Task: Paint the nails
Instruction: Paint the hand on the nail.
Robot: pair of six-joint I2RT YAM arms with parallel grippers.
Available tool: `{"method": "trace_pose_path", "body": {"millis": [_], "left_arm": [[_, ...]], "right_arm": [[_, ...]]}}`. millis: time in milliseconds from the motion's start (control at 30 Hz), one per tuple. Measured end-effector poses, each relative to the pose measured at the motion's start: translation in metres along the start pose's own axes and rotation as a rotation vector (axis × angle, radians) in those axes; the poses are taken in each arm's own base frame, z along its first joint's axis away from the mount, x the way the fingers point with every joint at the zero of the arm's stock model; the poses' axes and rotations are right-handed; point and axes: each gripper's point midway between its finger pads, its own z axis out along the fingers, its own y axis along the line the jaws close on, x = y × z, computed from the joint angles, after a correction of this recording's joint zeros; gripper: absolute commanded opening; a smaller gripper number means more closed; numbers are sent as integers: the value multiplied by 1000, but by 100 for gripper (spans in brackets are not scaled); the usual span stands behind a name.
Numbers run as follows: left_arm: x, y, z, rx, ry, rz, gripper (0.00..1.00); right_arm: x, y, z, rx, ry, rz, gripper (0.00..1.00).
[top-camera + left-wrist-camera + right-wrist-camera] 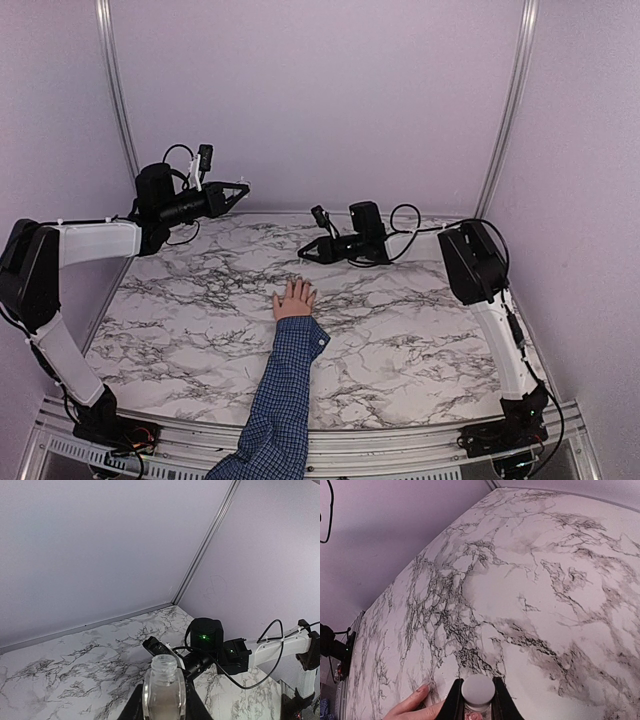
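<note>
On the white, black-veined marble table, a small light-skinned hand lies flat near the middle. It is palm down, with its fingers slightly fanned and pointing toward the back wall. Its forearm, in a blue checked sleeve, runs to the near edge between the two arm bases. The nails sit at the tips of those fingers. From above they are too small to make out, and the right wrist camera catches only a couple of fingertips at its lower left, so whether any polish is on them cannot be told.

Just beyond the fingertips and a little to their right, the right gripper hangs low over the marble, apart from the hand. Its wrist view shows the two black fingers pinching a round white cap, with something pinkish just below the cap (too cropped to identify).

Up at the far left, the left gripper is raised well off the table and points toward the middle. In its own view the fingers clamp a small clear glass bottle by its sides. The bottle stands upright and its threaded neck is open at the top. Past the bottle, the same view shows the right arm's black wrist reaching in from the right.
</note>
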Motion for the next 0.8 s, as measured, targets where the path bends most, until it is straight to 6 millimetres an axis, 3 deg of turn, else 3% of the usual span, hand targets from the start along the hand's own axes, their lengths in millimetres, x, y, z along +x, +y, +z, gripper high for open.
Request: {"method": "trace_pose_path", "body": {"millis": [800], "left_arm": [[0, 0, 0, 1, -2, 1, 0]], "right_arm": [[15, 10, 5, -4, 39, 8, 0]]}}
